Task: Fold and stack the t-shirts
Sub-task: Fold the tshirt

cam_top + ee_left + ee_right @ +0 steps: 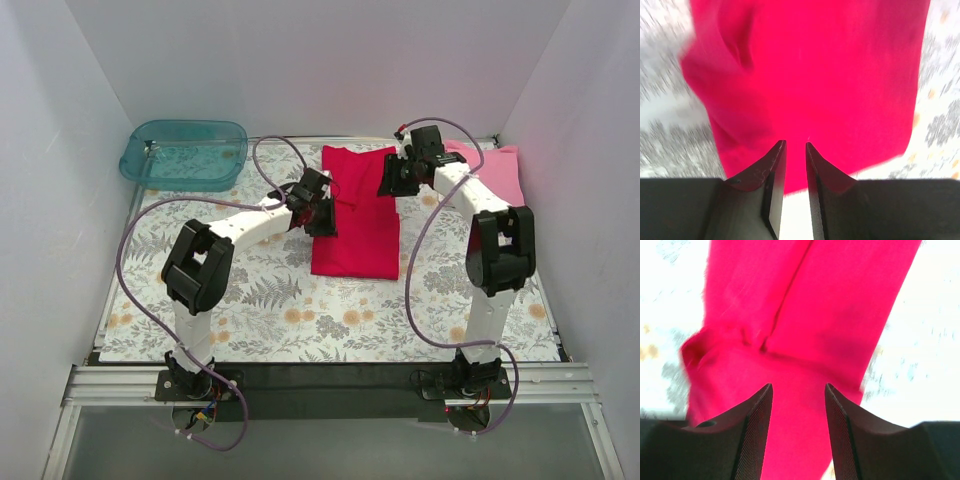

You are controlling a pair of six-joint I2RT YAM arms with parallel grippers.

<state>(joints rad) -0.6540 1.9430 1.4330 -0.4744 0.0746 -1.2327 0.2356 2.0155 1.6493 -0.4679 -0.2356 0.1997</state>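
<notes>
Two t-shirts: the red t-shirt point(355, 230) lies flat on the floral worktop point(300, 310) under both pairs of jaws, and the pink t-shirt point(500, 175) lies just beyond the right jaws' outer side. One teal tub point(185, 155) sits well left of the left jaws. The left jaws stand narrowly apart and the right jaws wider; neither pinches cloth.

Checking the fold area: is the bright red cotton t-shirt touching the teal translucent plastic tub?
Apart. The top view shows a strip of floral tablecloth between the red t-shirt and the teal tub at the far left.
</notes>
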